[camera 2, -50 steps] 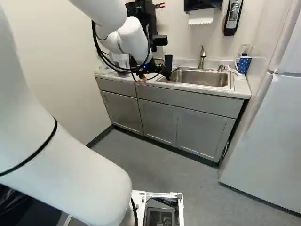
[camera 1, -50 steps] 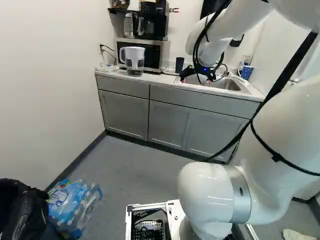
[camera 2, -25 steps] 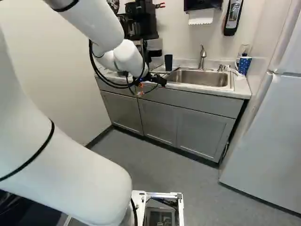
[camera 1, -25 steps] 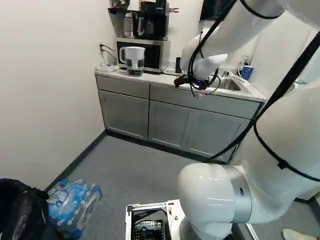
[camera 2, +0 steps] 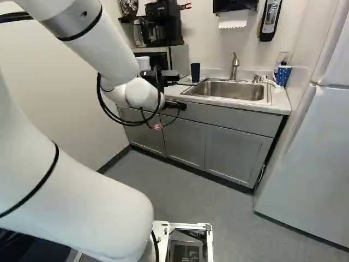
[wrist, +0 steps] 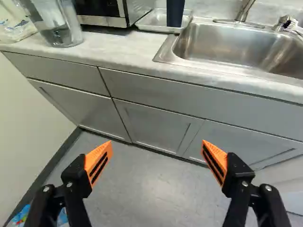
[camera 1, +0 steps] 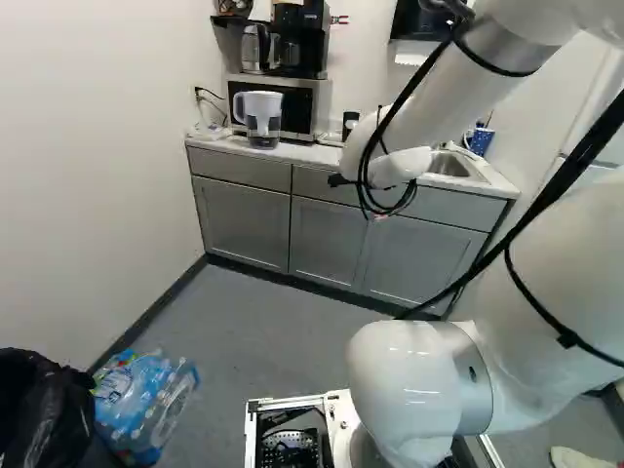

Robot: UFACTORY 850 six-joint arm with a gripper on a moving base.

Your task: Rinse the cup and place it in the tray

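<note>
Gray cabinets (camera 2: 229, 147) are lining the far wall, w/ a pale counter (camera 1: 322, 153) topping them. Steel sink (camera 2: 232, 91) is sitting in it, upper R of the right base view, faucet (camera 2: 234, 65) rising behind; blue dotted mug (camera 2: 283, 75) is standing nr the sink's R end, by the white fridge (camera 2: 311, 164). Dark cup (camera 2: 194, 72) is standing upright in the metal tray (wrist: 147, 22), just L of the sink, upper ctr of the right base view. Clear pitcher (camera 1: 261, 112) is standing in front of the microwave (camera 1: 300, 105), upper L of the left base view, w/ the coffee maker (camera 1: 302, 44) resting on top of the microwave. Arm (camera 2: 82, 185) is reaching in from the L of the right base view, gripper (camera 2: 175, 105) hanging before the cabinets, below counter level. Per the wrist view, fingers w/ orange pads (wrist: 98, 161) are standing wide apart, holding nothing; cup & tray are lying well ahead of the gripper (wrist: 157, 150). Water bottles (camera 1: 146, 395) are lying on the gray floor (camera 1: 253, 331), lower L of the left base view, beside a black trash bag (camera 1: 44, 409).
</note>
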